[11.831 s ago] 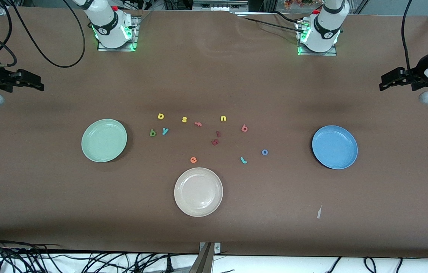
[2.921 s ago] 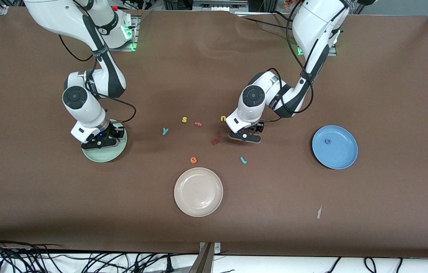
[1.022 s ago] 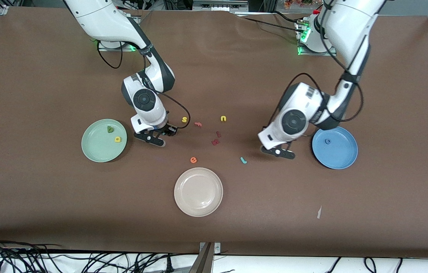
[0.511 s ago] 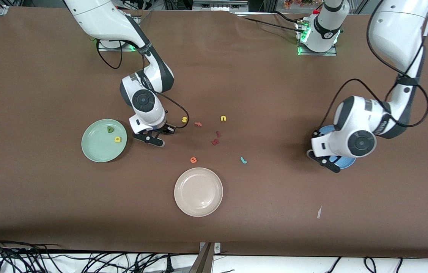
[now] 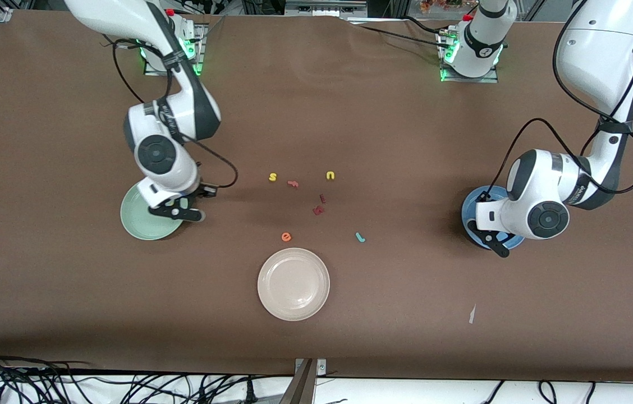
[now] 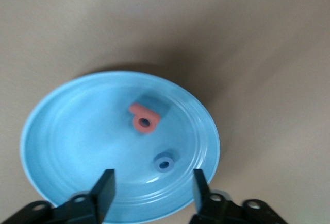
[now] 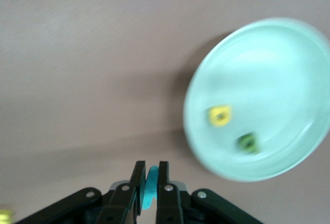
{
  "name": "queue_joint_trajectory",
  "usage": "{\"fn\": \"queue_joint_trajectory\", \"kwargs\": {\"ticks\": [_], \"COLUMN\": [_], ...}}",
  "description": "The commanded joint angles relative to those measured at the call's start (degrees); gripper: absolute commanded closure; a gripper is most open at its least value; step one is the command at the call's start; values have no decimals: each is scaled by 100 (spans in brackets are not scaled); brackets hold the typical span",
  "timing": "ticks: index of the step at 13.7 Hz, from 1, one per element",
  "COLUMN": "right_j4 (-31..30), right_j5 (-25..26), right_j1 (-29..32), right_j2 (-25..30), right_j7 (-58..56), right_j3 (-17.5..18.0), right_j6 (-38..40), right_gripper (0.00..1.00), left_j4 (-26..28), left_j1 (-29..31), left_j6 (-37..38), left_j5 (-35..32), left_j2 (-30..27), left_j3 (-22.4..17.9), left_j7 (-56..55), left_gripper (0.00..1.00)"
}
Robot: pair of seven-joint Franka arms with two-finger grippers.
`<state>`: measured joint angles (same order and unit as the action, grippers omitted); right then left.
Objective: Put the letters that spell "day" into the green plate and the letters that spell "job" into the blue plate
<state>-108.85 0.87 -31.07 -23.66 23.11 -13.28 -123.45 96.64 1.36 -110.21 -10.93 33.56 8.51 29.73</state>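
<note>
My right gripper (image 5: 175, 213) hangs over the edge of the green plate (image 5: 136, 224), shut on the teal "y" (image 7: 150, 188). In that plate (image 7: 268, 80) lie the yellow "d" (image 7: 220, 115) and the dark green letter (image 7: 247, 142). My left gripper (image 5: 487, 238) hovers over the blue plate (image 5: 471, 206) with its jaws open and empty (image 6: 153, 180). The pink-red "b" (image 6: 144, 120) and the blue "o" (image 6: 165, 162) rest inside the blue plate (image 6: 62, 131). On the table the teal "j" (image 5: 359, 237) lies nearer to the front camera than the dark red pieces.
A cream-white plate (image 5: 293, 284) sits near the front middle. Loose letters lie mid-table: yellow "s" (image 5: 273, 177), pink "f" (image 5: 293, 183), yellow "n" (image 5: 330, 175), dark red pieces (image 5: 319, 210), orange "e" (image 5: 286, 237). A white scrap (image 5: 471, 314) lies toward the left arm's end.
The right gripper has carried the teal "y" from the loose letters to the green plate's edge. The left gripper has opened over the blue plate, and the pink-red "b" now lies in it.
</note>
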Motion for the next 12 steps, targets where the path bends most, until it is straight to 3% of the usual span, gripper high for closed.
{"fn": "queue_joint_trajectory", "kwargs": {"ticks": [1,4,5,6,10,12], "right_j4": [4,-127,-223,-251,3,484], "right_j5": [-392,-553,-553,-562,-623,-615], "right_j1": [397,900,961,1093,1120,1120], "right_j2": [-86,-297,-410,-446,-192,-43], "right_j7": [-1644,-2662,-2671,-2749,-2750,-2759], "right_j3": [-289,-280,-280,-280,-122,-131], "right_j6": [40,-275,-468,-600,-251,475], "right_gripper": [100,94,62,1,0,0], "left_j4": [-373,-751,-882,-1006,-1533,-1596], "left_j1": [-47,-301,-512,-696,-1268,-1497], "left_j6": [105,96,96,78,17,-245], "left_j5": [597,1136,1180,1189,1198,1382], "left_j2": [-16,194,308,448,924,986], "left_j3": [46,72,72,72,72,72], "left_j7": [-228,-1780,-2430,-3063,-5008,-5676], "left_gripper": [0,0,0,0,0,0]}}
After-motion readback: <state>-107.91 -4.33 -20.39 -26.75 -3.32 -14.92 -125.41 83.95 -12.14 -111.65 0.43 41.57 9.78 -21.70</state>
